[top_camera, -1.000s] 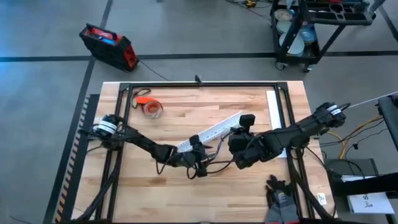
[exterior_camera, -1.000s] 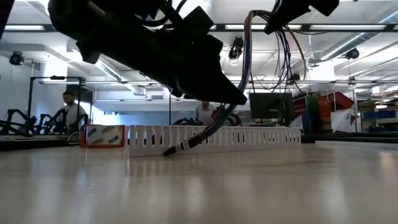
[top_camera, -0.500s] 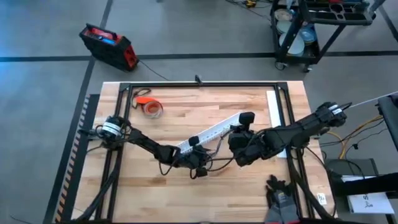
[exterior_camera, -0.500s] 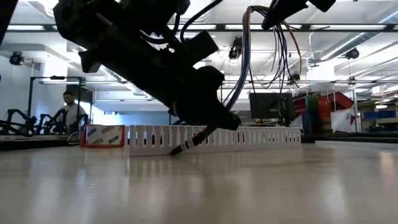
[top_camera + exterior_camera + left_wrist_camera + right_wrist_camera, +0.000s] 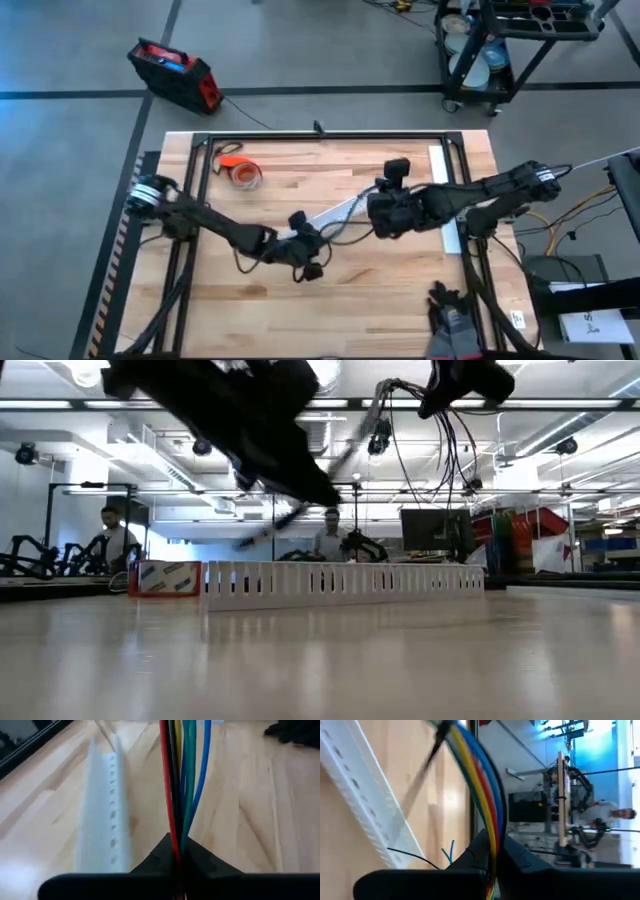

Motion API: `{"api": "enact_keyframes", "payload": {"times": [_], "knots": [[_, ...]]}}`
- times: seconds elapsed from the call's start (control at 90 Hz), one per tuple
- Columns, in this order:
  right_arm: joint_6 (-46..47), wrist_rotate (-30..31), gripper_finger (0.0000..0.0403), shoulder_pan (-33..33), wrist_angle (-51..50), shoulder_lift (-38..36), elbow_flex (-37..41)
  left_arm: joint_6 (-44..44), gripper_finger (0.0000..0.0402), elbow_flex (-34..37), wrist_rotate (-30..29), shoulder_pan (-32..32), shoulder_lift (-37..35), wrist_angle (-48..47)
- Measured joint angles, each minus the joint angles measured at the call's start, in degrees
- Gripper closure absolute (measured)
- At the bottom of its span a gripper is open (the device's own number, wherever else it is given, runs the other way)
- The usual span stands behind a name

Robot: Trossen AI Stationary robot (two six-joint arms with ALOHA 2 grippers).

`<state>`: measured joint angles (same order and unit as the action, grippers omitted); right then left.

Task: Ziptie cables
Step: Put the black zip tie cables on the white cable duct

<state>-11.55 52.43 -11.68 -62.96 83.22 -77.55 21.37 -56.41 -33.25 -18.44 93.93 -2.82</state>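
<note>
High view, left pincer [image 5: 303,250]: over the middle of the tabletop [image 5: 400,300], at the near end of the white slotted channel [image 5: 335,215].
High view, right pincer [image 5: 385,212]: just beside the channel's far end, farther back than the left one.
High view, cables [image 5: 340,232]: a thin dark strand slung between the two pincers, alongside the channel.
High view, surroundings: orange tape roll [image 5: 243,174] near the far left corner; white strip [image 5: 445,195] at the right edge, under the right arm; red case [image 5: 175,72] and a cart [image 5: 500,45] on the floor beyond.
Low view: both arms blurred overhead; cables [image 5: 440,450] hang in loops clear of the tabletop; channel [image 5: 340,582] stands across the middle, tape roll [image 5: 165,578] at its left end; people [image 5: 118,540] behind.
Left wrist view: left pincer [image 5: 177,857] closed on the cables [image 5: 182,785], red, dark, green and blue strands running straight out; channel [image 5: 102,815] beside them.
Right wrist view: right pincer [image 5: 492,852] clamped on the cables [image 5: 477,775], yellow, red and blue; channel [image 5: 367,795] beside.
Ziptie: cannot tell where it is.
</note>
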Motion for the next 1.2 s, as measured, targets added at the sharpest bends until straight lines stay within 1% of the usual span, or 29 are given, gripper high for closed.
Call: {"api": "enact_keyframes", "payload": {"times": [0.111, 0.189, 0.244, 0.3, 0.378, 0.467, 0.6, 0.722, 0.811, 0.989, 1.2], "knots": [[-6.2, -2.8, 0.0403, 4.4, 1.6, 0.1, 2.8, 3.9, 0.04, 0.0, -0.8, 0.2, -5.0, -11.4], [-9.2, -6.1, 0.0403, 7.5, 5.3, 0.3, 5.9, 6.4, 0.04, 0.0, -0.7, 0.3, -7.3, -16.0], [-11.4, -9.2, 0.0403, 9.5, 10.0, 0.3, 8.6, 7.4, 0.0401, 0.0, 0.9, 0.5, -7.8, -17.2], [-14.1, -13.1, 0.0403, 11.2, 15.5, 0.3, 11.5, 8.3, 0.0401, 0.0, 3.4, 0.8, -7.7, -18.7], [-17.3, -16.7, 0.0403, 12.7, 22.3, 0.3, 16.0, 9.7, 0.0401, 0.0, 6.8, 1.4, -6.1, -19.3], [-20.8, -20.2, 0.0403, 14.0, 29.3, 0.3, 20.7, 11.9, 0.0401, 0.0, 8.1, 1.6, -3.8, -21.8], [-25.5, -25.7, 0.0403, 15.7, 33.5, 0.3, 25.6, 15.1, 0.0401, 0.0, 9.8, 1.9, -0.4, -23.0], [-31.7, -25.4, 0.0402, 16.7, 34.1, 1.3, 27.7, 16.5, 0.0401, -0.1, 9.8, 1.9, 1.5, -21.8], [-34.4, -24.8, 0.0402, 17.4, 34.3, 2.4, 28.0, 17.6, 0.0402, -0.1, 9.0, 2.4, 3.0, -21.7], [-35.6, -24.2, 0.0402, 17.5, 33.9, 6.0, 28.1, 18.2, 0.0401, -0.1, 8.7, 3.1, 4.6, -21.7], [-34.6, -24.9, 0.0402, 17.6, 35.3, 8.7, 28.1, 18.9, 0.0401, 0.0, 9.1, 3.2, 4.7, -22.3]]}}
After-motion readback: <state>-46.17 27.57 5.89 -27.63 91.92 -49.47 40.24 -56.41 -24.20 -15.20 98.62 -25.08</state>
